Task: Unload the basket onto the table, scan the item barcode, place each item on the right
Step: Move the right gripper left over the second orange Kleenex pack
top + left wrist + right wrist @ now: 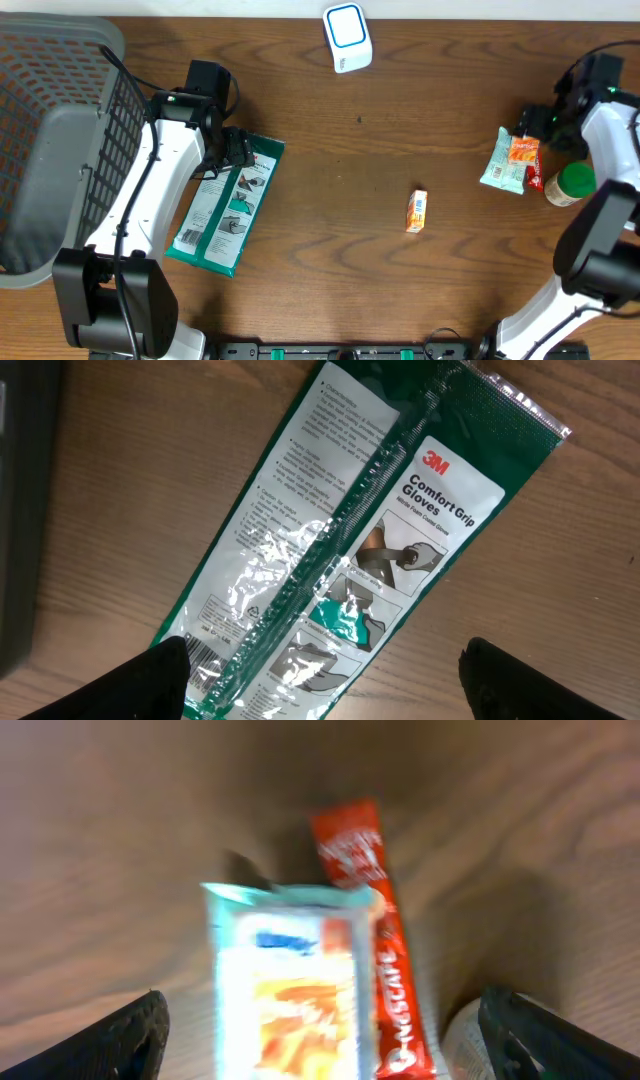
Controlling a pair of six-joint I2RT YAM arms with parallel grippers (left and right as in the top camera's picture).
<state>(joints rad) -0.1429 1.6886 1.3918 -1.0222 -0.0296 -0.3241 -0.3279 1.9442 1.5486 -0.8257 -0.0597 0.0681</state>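
A green 3M glove pack (228, 205) lies flat at the left of the table, and its barcode (205, 650) shows at the lower left in the left wrist view. My left gripper (232, 148) hovers open over the pack (350, 550), a finger on either side and nothing held. At the far right, my right gripper (540, 122) is open above a pale teal snack packet (285, 990) and a red Nescafe stick (385, 970). Both lie on the table and neither is gripped. The white and blue scanner (347, 37) stands at the back centre.
A small orange box (416, 211) lies right of centre. A jar with a green lid (572, 185) stands beside the snack packet (505, 160). A grey plastic basket (50, 130) fills the left edge.
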